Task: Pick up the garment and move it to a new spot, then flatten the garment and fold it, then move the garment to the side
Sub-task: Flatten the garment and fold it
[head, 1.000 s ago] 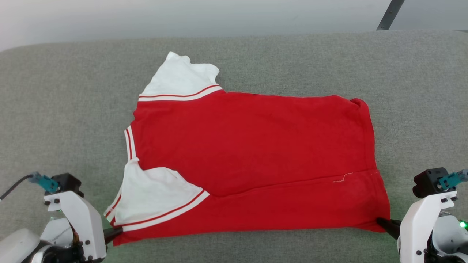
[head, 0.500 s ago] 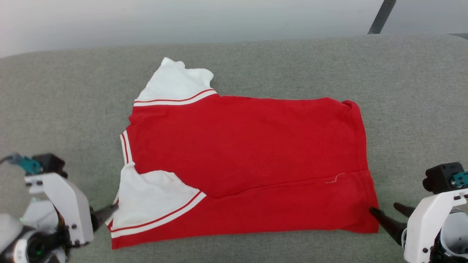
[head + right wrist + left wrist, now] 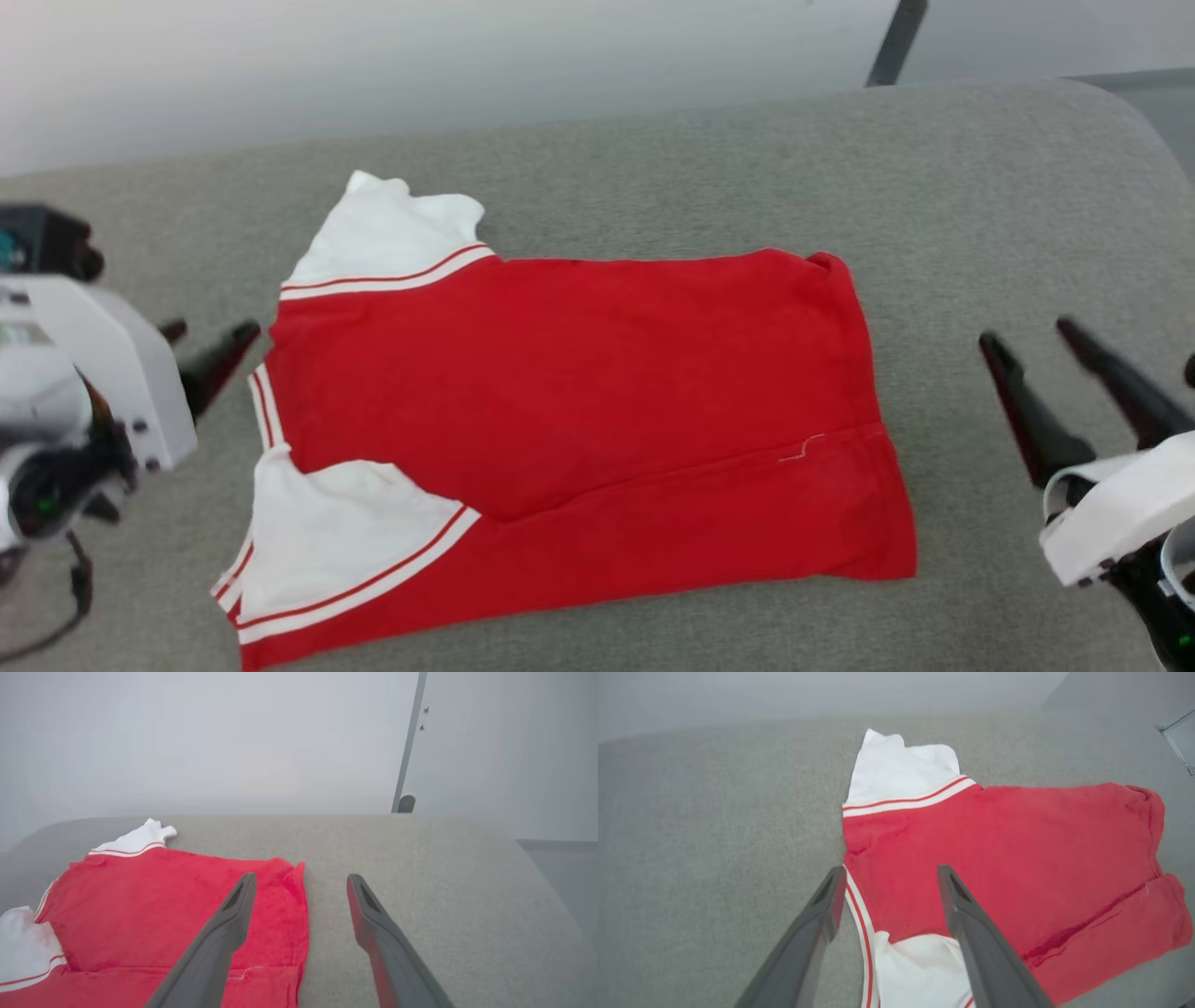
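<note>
The garment [image 3: 560,420] lay folded on the grey cushion [image 3: 934,187]. The left gripper [image 3: 210,331], spread, was just beside the garment's left edge. The right gripper [image 3: 1027,334], spread, was apart from its right edge, over bare cushion.

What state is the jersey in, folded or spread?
Partly folded: the jersey has its near strip doubled over, near sleeve on the body, far sleeve sticking out.

The left gripper [image 3: 210,329] was at the left side, its two dark fingers spread wide and holding nothing. The right gripper [image 3: 1027,333] was at the right, equally wide.
</note>
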{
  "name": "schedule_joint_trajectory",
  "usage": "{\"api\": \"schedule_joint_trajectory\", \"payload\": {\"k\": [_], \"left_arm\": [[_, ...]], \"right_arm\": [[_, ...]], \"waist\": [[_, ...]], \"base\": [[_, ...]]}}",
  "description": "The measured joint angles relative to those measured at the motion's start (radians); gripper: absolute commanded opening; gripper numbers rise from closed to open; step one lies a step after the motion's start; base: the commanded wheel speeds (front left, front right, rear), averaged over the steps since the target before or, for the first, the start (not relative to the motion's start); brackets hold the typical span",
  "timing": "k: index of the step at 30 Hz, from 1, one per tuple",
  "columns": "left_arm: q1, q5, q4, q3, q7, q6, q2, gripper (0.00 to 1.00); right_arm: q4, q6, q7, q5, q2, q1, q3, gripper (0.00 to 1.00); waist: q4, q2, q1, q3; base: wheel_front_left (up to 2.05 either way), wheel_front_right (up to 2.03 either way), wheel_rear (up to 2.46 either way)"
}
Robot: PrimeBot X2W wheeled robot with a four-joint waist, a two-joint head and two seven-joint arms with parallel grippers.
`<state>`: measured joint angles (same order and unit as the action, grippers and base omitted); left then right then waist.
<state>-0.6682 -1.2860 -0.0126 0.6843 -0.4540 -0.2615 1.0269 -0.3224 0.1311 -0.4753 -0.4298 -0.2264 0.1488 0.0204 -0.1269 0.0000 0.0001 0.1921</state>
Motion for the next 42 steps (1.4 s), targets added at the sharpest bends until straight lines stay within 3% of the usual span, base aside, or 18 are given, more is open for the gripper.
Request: {"api": "schedule_joint_trajectory", "payload": {"k": [6,13,27,42], "left_arm": [[-0.124,0.075,0.125,0.007,0.023,0.068,-0.060,1.00],[-0.273,0.127,0.284,0.016,0.029,0.148,-0.136,1.00],[-0.551,0.201,0.588,0.068,-0.095,0.271,-0.221,1.00],[-0.708,0.269,0.818,0.135,-0.200,0.307,-0.289,1.00]], "right_arm": [[0.003,0.000,0.213,0.057,-0.021,0.033,-0.031,1.00],[0.006,0.000,0.350,0.083,-0.010,0.067,-0.042,1.00],[0.029,0.000,0.403,0.077,0.009,0.091,-0.061,1.00],[0.062,0.000,0.430,0.060,0.023,0.128,-0.108,1.00]], "waist": [[-0.038,0.0000,0.0000,0.014],[-0.069,0.0000,0.0000,0.064],[-0.113,0.0000,-0.0001,0.223],[-0.163,0.0000,-0.0001,0.367]], "base": [[0.00,0.00,0.00],[0.00,0.00,0.00],[0.00,0.00,0.00],[0.00,0.00,0.00]]}}
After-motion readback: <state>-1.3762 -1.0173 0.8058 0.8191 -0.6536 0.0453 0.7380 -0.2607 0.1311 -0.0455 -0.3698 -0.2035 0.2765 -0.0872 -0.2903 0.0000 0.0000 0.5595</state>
